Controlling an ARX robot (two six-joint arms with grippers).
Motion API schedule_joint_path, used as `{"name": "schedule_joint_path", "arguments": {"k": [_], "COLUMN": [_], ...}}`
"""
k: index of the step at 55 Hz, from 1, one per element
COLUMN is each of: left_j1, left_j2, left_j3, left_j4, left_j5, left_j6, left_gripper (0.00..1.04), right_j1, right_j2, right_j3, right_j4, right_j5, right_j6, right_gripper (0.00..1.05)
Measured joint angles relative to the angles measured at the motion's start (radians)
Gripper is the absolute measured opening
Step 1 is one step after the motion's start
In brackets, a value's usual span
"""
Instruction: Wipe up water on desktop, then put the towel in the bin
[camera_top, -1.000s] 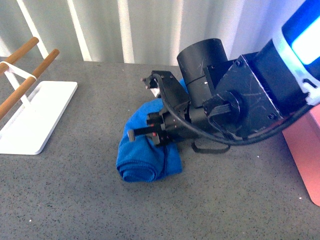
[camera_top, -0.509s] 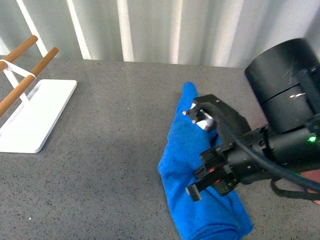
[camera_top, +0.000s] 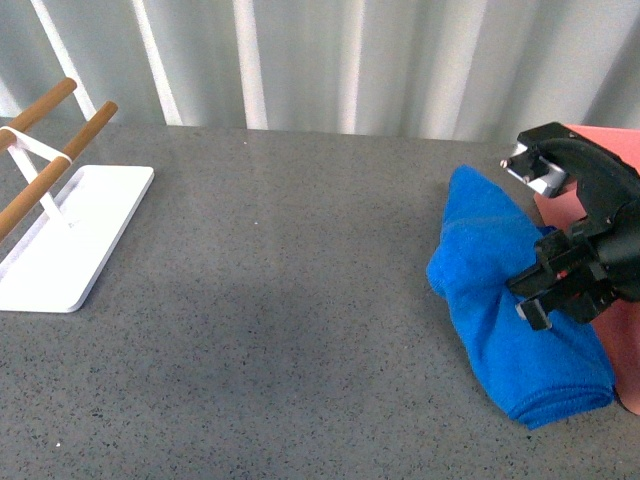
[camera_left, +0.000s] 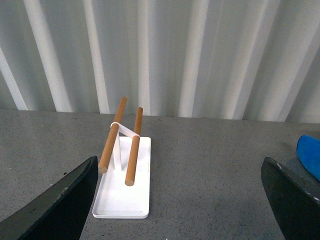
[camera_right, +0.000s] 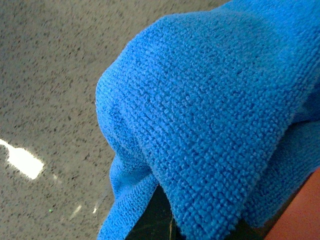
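Observation:
The blue towel (camera_top: 500, 290) lies bunched on the dark grey desktop under my right gripper (camera_top: 548, 295), which is shut on it at the right edge of the front view. The salmon-pink bin (camera_top: 612, 215) stands right behind and beside the gripper, partly hidden by it. In the right wrist view the towel (camera_right: 210, 110) fills the picture, with a corner of the bin (camera_right: 300, 215) beside it. My left gripper (camera_left: 180, 200) is open and empty above the desktop (camera_left: 200, 165); a bit of the towel (camera_left: 311, 154) shows at that view's edge.
A flat white tray (camera_top: 60, 240) with two wooden rails (camera_top: 50, 155) stands at the left of the desktop; it also shows in the left wrist view (camera_left: 122, 180). A corrugated white wall (camera_top: 320, 60) runs along the back.
My right gripper has slid the towel from the middle of the desktop to the right, up to the bin's side. The arm has swung out of the middle of the view.

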Motion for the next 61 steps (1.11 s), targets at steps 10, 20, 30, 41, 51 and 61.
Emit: {"name": "schedule_joint_path", "arguments": {"k": [10, 20, 30, 41, 51, 61], "left_j1": [0.0, 0.0, 0.0, 0.0, 0.0, 0.0], "left_j2": [0.0, 0.0, 0.0, 0.0, 0.0, 0.0], "left_j3": [0.0, 0.0, 0.0, 0.0, 0.0, 0.0], "left_j4": [0.0, 0.0, 0.0, 0.0, 0.0, 0.0], "left_j5": [0.0, 0.0, 0.0, 0.0, 0.0, 0.0], "left_j6": [0.0, 0.0, 0.0, 0.0, 0.0, 0.0], "left_gripper": [0.98, 0.98, 0.98, 0.98, 0.98, 0.98], "right_j1": [-0.016, -0.021, -0.06, -0.169, -0.288, -0.388], "right_j2": [-0.003, -0.023, -0.085, -0.178, -0.27, -0.354], "right_j3": [0.085, 0.217, 0.372, 0.502, 0.486, 0.341], "right_j4": [0.05, 0.035, -0.021, -0.093, -0.154, -0.204], "right_j5": [0.042, 0.1, 0.121, 0.085, 0.002, -0.074], "right_j6": [-0.016, -0.034, -0.019, 0.024, 0.041, -0.003], "right_gripper": [0.04, 0.04, 0.04, 0.04, 0.04, 0.04]}}
